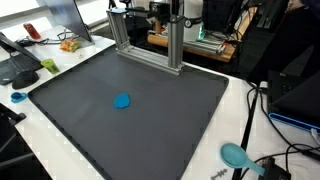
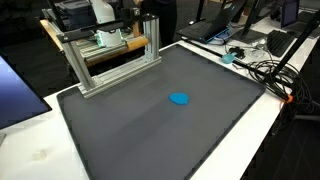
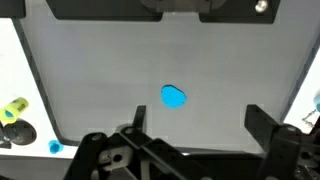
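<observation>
A small flat blue object lies near the middle of a dark grey mat [image 1: 90, 125] in both exterior views [image 1: 122, 100] [image 2: 180, 99]. In the wrist view the blue object [image 3: 173, 97] sits on the mat ahead of my gripper [image 3: 198, 125]. The gripper is open and empty, with its two dark fingers wide apart and high above the mat. The blue object lies a little left of the midline between the fingers and apart from them. The gripper itself does not show clearly in either exterior view.
An aluminium frame [image 1: 150, 45] [image 2: 110, 60] stands at the mat's far edge. A teal scoop-like thing [image 1: 237, 155] and cables [image 2: 265, 70] lie on the white table. A small blue cap [image 1: 17, 97] [image 3: 55, 147] and a yellow-green item [image 3: 12, 108] lie off the mat.
</observation>
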Controlling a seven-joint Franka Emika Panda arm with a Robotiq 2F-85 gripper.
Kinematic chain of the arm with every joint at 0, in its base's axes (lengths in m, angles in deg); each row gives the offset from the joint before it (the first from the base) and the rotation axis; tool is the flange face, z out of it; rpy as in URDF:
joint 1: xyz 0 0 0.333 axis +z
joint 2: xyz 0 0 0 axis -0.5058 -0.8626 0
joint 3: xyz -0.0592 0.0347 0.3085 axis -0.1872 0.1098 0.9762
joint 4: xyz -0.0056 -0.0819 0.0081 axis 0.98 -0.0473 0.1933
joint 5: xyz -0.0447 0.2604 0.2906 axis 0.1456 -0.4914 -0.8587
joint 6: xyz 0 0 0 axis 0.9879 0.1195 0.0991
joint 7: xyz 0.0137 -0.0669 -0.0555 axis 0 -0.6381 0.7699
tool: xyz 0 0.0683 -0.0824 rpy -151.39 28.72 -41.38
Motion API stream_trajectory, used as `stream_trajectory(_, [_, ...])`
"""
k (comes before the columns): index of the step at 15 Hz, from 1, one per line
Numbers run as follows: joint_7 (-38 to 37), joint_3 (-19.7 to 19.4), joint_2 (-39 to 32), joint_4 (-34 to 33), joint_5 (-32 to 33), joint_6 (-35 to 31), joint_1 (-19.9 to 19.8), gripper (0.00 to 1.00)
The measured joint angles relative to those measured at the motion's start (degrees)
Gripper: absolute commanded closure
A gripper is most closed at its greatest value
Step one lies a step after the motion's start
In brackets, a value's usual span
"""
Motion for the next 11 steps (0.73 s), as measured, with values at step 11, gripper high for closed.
stream_trajectory(11, [-1.2, 0.9, -6.5, -4.6, 0.0, -0.6, 0.0, 0.0])
